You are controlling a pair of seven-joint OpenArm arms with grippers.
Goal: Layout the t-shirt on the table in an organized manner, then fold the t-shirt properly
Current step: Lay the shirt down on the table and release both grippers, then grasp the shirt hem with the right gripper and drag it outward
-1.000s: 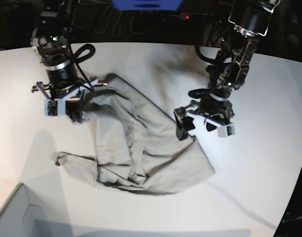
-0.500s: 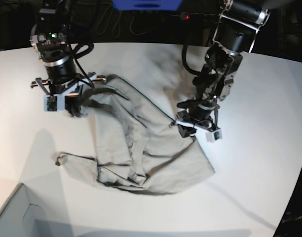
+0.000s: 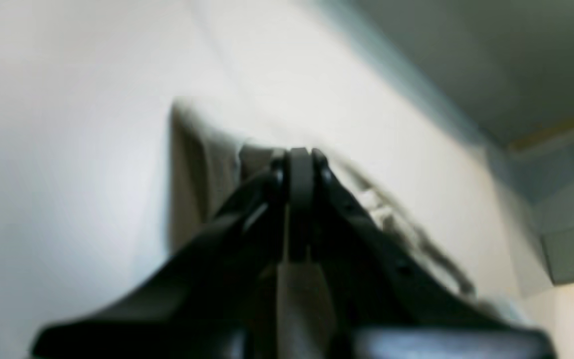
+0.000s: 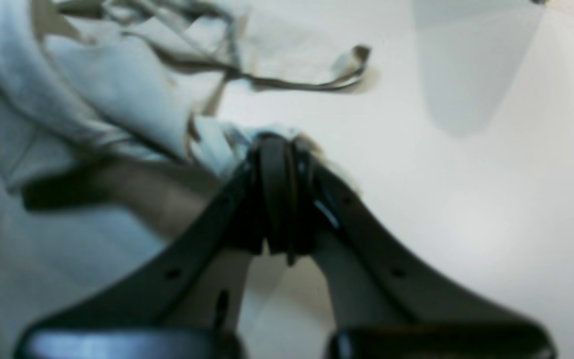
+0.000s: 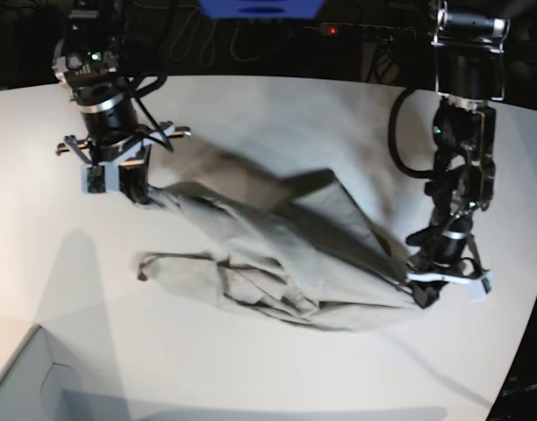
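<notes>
Base view: the t-shirt (image 5: 286,263) lies crumpled and stretched across the middle of the white surface (image 5: 268,114), pulled taut between two arms. Right arm, on this view's left, reaches down from the far edge with its wrist pointing at the surface; the right pincer (image 5: 139,191) is pressed together on a bunched corner of the t-shirt, which rises off the surface there. Left arm, on this view's right, hangs nearly vertical with the forearm dropping straight down; the left pincer (image 5: 424,291) is raised well above the surface, pinching the opposite edge of the cloth. A pale box corner (image 5: 23,386) sits at the near left, well apart from the shirt.

Left wrist view, blurred: the fingertips (image 3: 299,164) are together, with grey-beige fabric (image 3: 202,169) gathered around and beyond them.

Right wrist view: the fingertips (image 4: 277,149) are closed on a fold, loose cloth (image 4: 92,99) trailing to the left
</notes>
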